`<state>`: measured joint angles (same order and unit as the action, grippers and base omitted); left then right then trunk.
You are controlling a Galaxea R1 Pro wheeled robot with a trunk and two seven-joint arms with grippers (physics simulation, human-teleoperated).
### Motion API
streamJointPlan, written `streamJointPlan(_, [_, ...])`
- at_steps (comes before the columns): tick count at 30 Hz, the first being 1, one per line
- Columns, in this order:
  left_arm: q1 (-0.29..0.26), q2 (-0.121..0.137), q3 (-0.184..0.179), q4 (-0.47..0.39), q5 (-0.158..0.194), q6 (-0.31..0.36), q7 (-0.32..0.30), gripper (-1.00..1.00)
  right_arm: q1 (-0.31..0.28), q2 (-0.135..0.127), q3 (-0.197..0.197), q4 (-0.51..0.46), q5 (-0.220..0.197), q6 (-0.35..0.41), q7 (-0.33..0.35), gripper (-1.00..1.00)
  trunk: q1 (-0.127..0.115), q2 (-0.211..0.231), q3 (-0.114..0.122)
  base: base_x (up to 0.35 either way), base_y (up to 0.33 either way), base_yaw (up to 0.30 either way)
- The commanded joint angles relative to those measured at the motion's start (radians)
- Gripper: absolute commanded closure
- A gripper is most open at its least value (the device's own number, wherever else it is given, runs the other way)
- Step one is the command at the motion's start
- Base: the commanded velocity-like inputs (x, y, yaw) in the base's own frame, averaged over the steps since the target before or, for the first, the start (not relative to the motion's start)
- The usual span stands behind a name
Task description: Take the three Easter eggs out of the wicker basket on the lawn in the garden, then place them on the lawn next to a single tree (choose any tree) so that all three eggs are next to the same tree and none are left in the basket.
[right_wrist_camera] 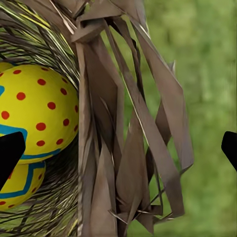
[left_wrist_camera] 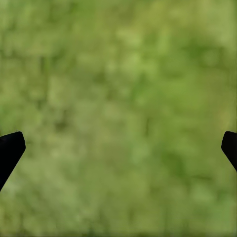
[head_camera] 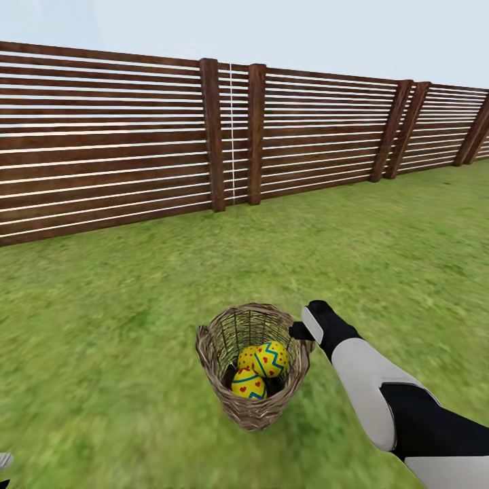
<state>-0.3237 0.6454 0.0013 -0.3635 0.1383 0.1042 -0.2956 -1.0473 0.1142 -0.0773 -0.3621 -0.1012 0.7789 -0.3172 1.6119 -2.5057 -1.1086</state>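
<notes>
Resting on open lawn (head_camera: 102, 319), fence (head_camera: 102, 136) at 12 o'clock, the wicker basket (head_camera: 252, 407) holds three Easter eggs (head_camera: 271, 358). The right end effector (head_camera: 303, 331), jaws wide, straddles its rim at 3 o'clock, empty; the left end effector (left_wrist_camera: 118, 148) spreads wide over grass.

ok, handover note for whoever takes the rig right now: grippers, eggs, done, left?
Right gripper: open, empty, at the rim of the wicker basket, its fingers straddling the wall in the right wrist view.
Left gripper: open, empty, over bare lawn.
Three Easter eggs all lie in the basket, which stands on the lawn before the fence.
Done: none moved.
Left: lift out each egg, find a tree, set all three beside it.
</notes>
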Motion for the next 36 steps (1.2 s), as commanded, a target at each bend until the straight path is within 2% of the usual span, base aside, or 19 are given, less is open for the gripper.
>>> streamJointPlan(1, [0.000, 0.000, 0.000, -0.002, 0.010, 0.009, -0.004, -1.00, 0.000, 0.001, -0.006, -0.001, -0.011, 0.001, -0.010, -1.00, 0.000, 0.000, -0.001, 0.000, 0.000, 0.000])
streamJointPlan(6, [0.000, 0.000, 0.000, -0.002, 0.010, 0.009, -0.004, -1.00, 0.000, 0.001, -0.006, -0.001, -0.011, 0.001, -0.010, -1.00, 0.000, 0.000, -0.001, 0.000, 0.000, 0.000])
streamJointPlan(7, [0.000, 0.000, 0.000, -0.002, 0.010, 0.009, -0.004, -1.00, 0.000, 0.001, -0.006, -0.001, -0.010, 0.000, -0.010, 1.00, 0.000, 0.000, -0.001, 0.000, 0.000, 0.000])
streamJointPlan(13, [-0.001, 0.000, 0.000, -0.002, 0.010, 0.009, -0.004, -1.00, 0.000, 0.001, -0.006, 0.000, -0.010, 0.000, -0.010, 1.00, 0.000, 0.000, -0.001, 0.000, 0.000, 0.000])
streamJointPlan(36, [-0.002, -0.003, -0.001, 0.000, 0.009, 0.008, -0.002, -1.00, 0.000, 0.005, -0.005, 0.000, -0.023, 0.000, -0.008, 1.00, -0.011, 0.005, 0.088, 0.000, 0.000, 0.000])
